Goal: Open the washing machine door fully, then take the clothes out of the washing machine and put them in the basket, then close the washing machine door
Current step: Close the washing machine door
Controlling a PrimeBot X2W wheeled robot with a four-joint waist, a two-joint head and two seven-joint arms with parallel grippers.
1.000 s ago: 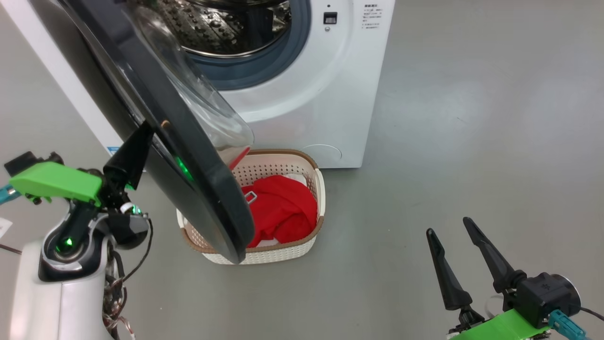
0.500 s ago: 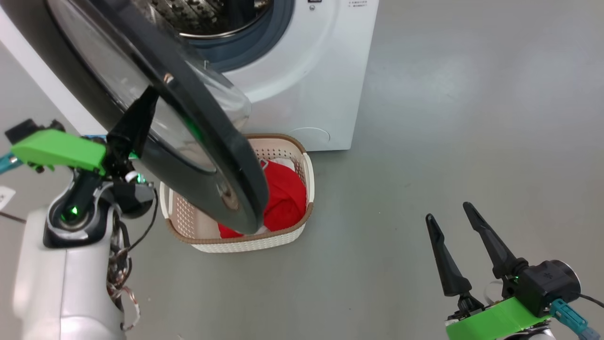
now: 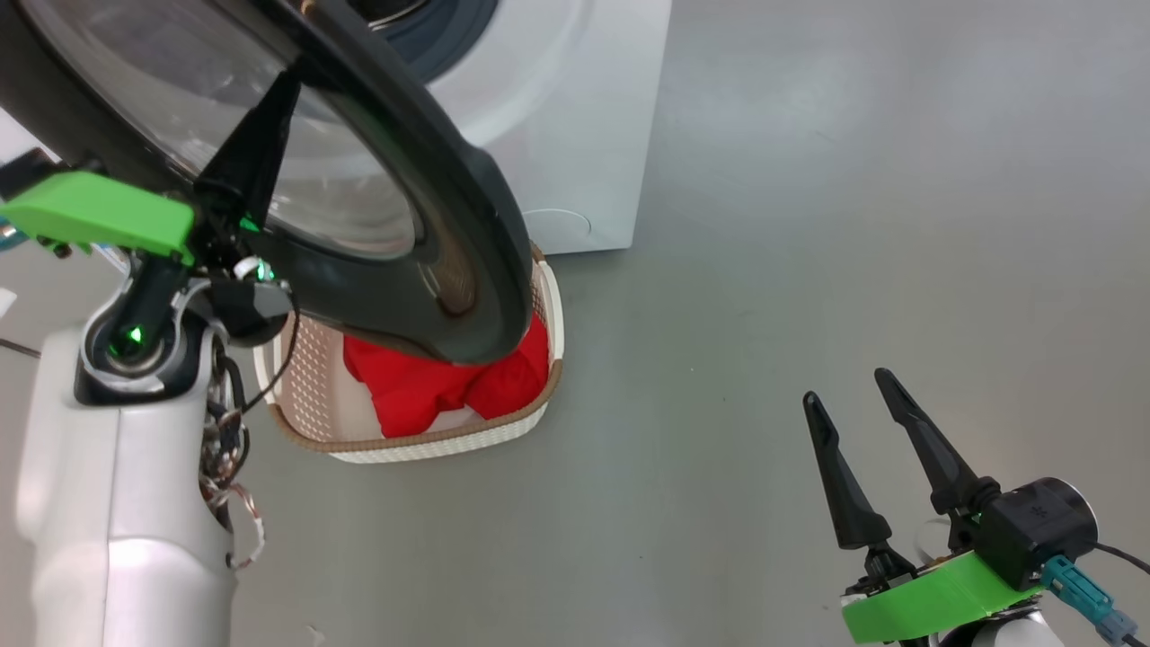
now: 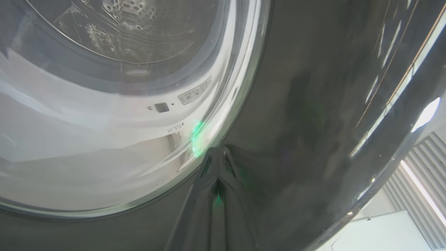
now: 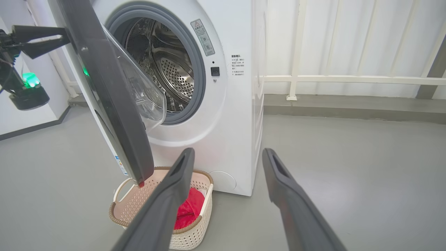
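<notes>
The washing machine door (image 3: 449,180) stands partly open, swung out at an angle from the white front of the washing machine (image 3: 575,135). The left end effector (image 3: 280,101) is at the door's outer face. Its two dark fingers are closed together into one wedge, gripping nothing, with the tips set against the glossy black rim just beside the edge of the clear glass centre. The left wrist view confirms this contact: the joined fingers (image 4: 209,195) meet at a point on the black rim, with the steel drum visible through the glass to the left. In the right wrist view the door (image 5: 104,87) hangs edge-on in front of the grey-ringed drum opening (image 5: 167,69), and its lower edge sits above the left part of the basket (image 5: 118,216). The basket (image 3: 404,445) rests on the grey floor (image 3: 809,225) directly in front of the machine. It contains the red clothes (image 3: 413,386), with a white part showing beneath them. The right end effector (image 3: 849,395) is well apart from the door and the basket, low at the right. Its fingers are spread apart and hold nothing.
</notes>
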